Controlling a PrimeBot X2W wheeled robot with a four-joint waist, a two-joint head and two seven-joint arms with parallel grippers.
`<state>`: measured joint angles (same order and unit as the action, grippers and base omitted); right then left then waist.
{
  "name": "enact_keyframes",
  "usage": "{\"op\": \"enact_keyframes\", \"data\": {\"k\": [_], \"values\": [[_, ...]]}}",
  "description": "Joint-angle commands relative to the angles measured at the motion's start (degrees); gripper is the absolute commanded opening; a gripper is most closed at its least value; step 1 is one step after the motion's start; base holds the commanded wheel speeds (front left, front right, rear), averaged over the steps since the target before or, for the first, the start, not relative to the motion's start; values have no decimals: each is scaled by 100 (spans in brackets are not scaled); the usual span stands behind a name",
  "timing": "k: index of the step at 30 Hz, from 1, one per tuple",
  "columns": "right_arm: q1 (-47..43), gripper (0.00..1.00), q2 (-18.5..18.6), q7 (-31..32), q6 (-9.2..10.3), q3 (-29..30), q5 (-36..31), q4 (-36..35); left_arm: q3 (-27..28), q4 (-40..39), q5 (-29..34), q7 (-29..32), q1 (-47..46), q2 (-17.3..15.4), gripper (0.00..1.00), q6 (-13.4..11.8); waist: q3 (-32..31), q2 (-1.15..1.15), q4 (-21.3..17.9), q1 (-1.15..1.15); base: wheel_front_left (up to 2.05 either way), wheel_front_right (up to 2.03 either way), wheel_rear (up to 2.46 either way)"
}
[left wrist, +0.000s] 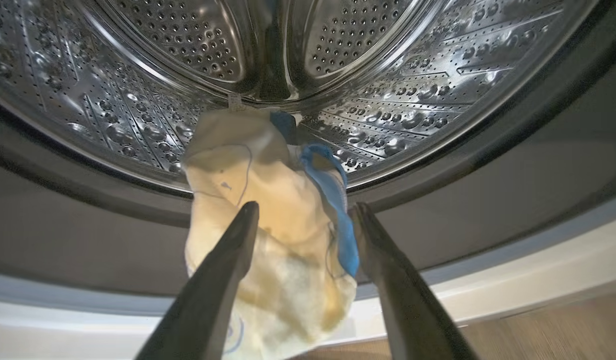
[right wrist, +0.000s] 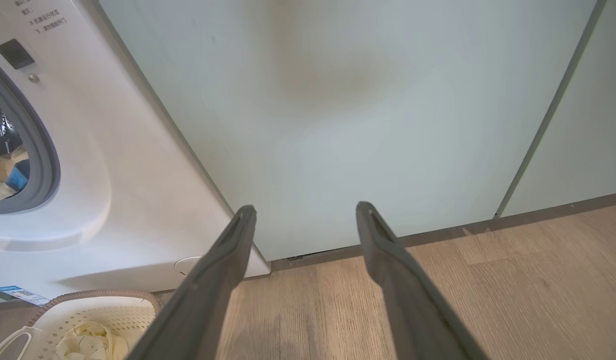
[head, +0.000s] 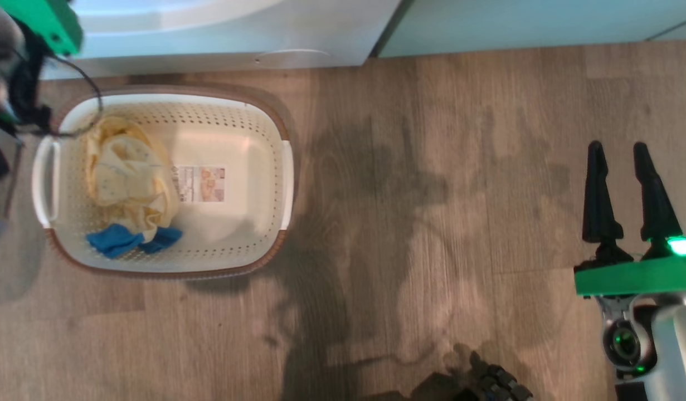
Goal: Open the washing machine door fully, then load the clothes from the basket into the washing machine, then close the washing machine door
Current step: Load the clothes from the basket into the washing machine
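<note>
The basket (head: 264,145) stands on the floor (head: 432,223) in the left half of the head view, just before the washing machine (head: 209,33) at the top edge. The clothes (head: 131,178) lie in its left part, with a sticker (head: 200,184) beside them on the base. The cabinets (head: 515,22) are at the upper right. The right tool (head: 618,149) is at the lower right, well apart from the basket. In the left wrist view, one garment (left wrist: 237,160) lies over the lower edge of the drum (left wrist: 413,115), seen between the fingers of the left tool (left wrist: 305,206).
</note>
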<state>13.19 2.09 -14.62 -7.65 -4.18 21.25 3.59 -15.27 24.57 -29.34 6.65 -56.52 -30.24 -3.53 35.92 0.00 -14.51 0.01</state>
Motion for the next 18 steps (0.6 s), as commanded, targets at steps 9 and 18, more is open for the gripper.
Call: {"op": "enact_keyframes", "data": {"k": [9, 18], "values": [[131, 100, 79, -38, 16, -210, 282, -108, -43, 670, -1, 923, -980, -507, 100, 206, 264, 0, -294, -1, 0, 0, 0], [216, 100, 79, -38, 16, -269, 400, -93, -196, 1270, -62, 1663, -1413, -549, 96, 280, 378, 0, -395, -1, 0, 0, 0]]}}
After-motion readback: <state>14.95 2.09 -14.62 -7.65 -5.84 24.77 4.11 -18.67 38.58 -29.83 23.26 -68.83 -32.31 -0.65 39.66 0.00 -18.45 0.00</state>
